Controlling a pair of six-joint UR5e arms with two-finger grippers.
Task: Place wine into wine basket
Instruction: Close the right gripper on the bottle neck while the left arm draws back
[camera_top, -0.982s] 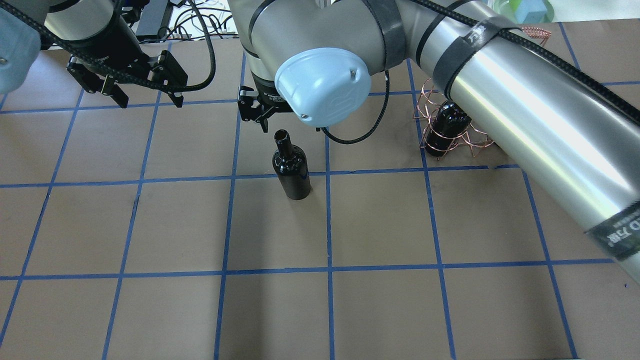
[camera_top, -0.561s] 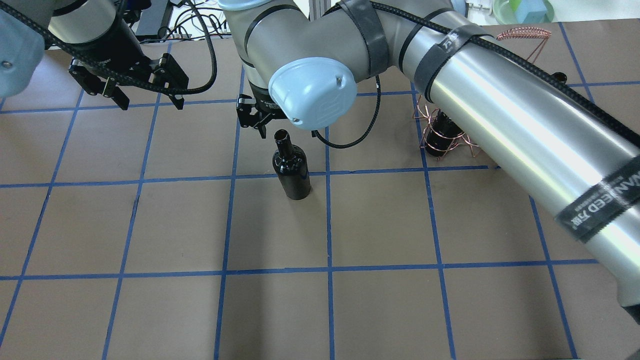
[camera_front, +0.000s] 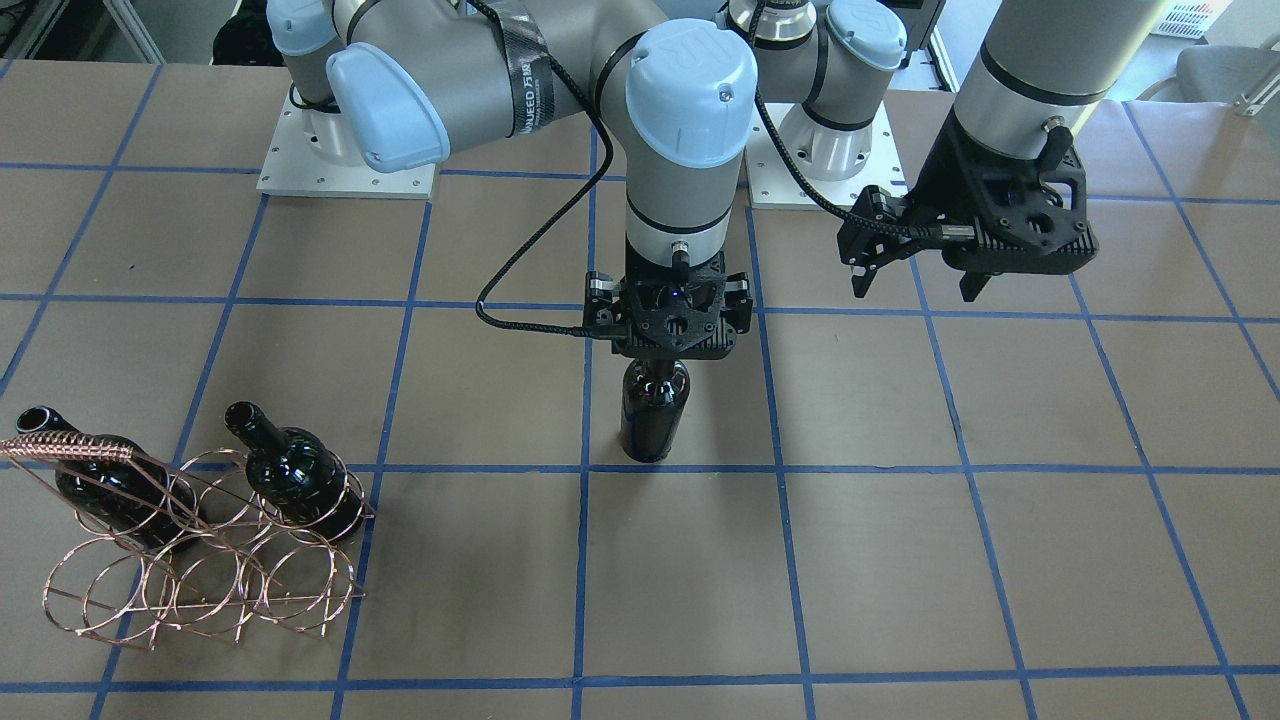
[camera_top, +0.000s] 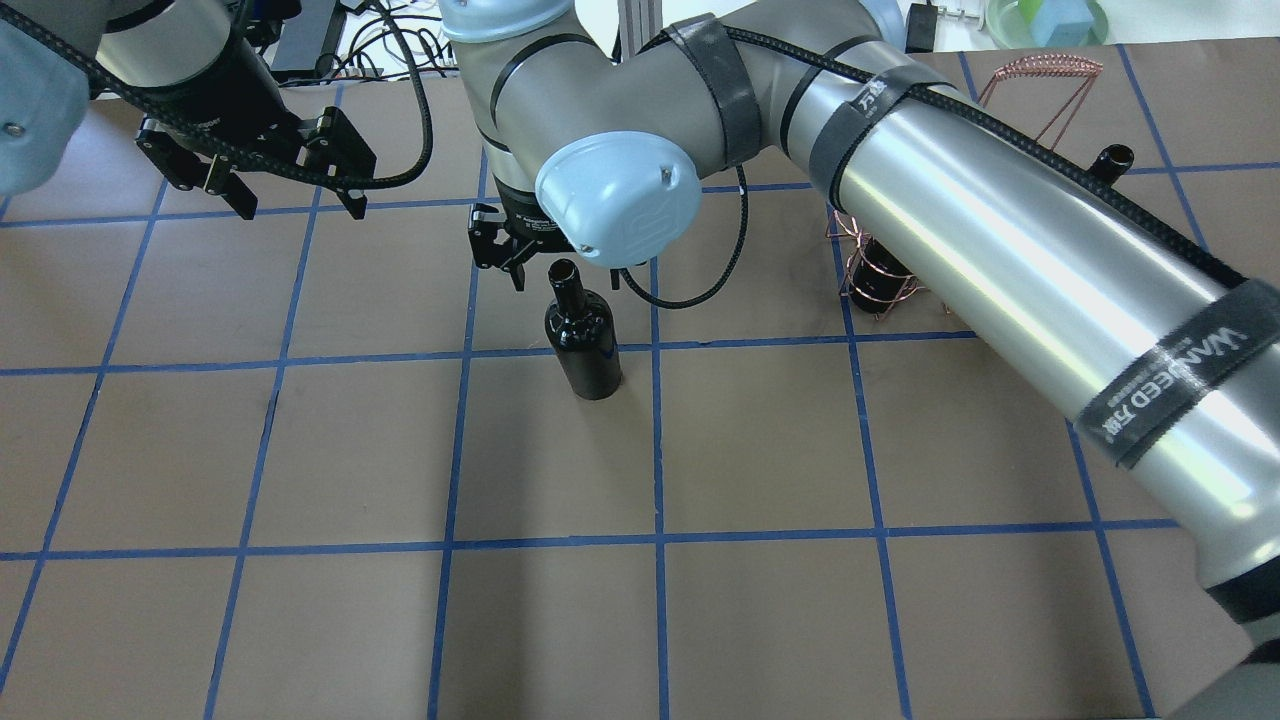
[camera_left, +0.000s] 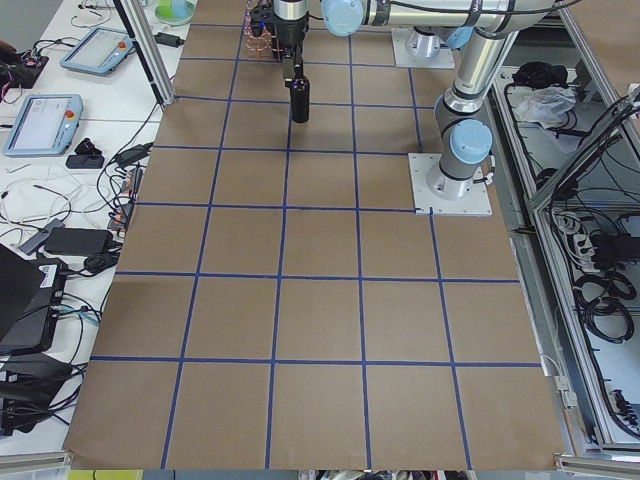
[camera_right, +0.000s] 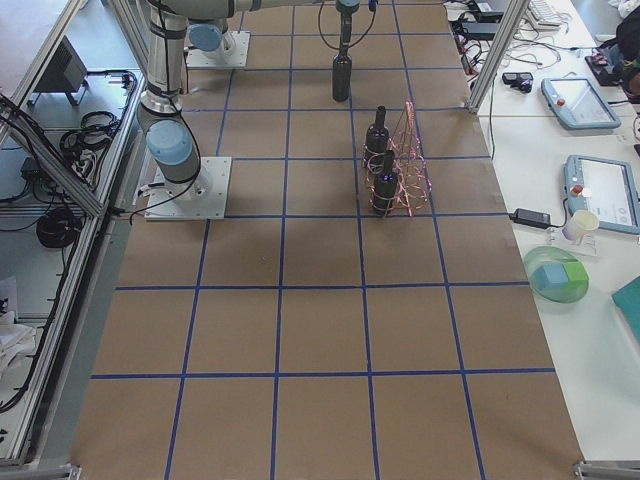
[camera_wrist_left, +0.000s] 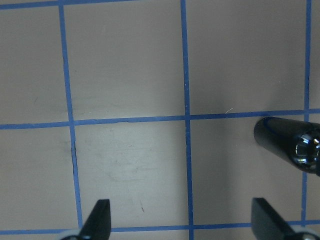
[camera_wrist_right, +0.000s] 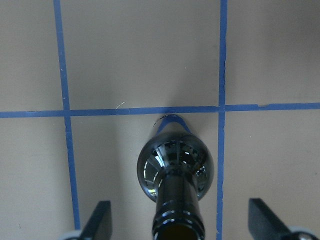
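A near-black wine bottle stands upright on the table near the middle; it also shows in the front view. My right gripper is open directly over it, with its fingers on either side of the top of the neck and not touching it. In the right wrist view the neck rises between the two fingers. The copper wire wine basket stands off to my right and holds two like bottles in its upper rings. My left gripper is open and empty, off to the left.
The basket's coiled handle shows behind my right forearm, which hides most of the basket from overhead. The left wrist view shows bare table and the standing bottle's body and shoulder at its right edge. Blue tape lines grid the brown table.
My right gripper has come down over the standing bottle's neck, and its arm has swung, uncovering more of the basket. The bottle and my left arm have not moved.
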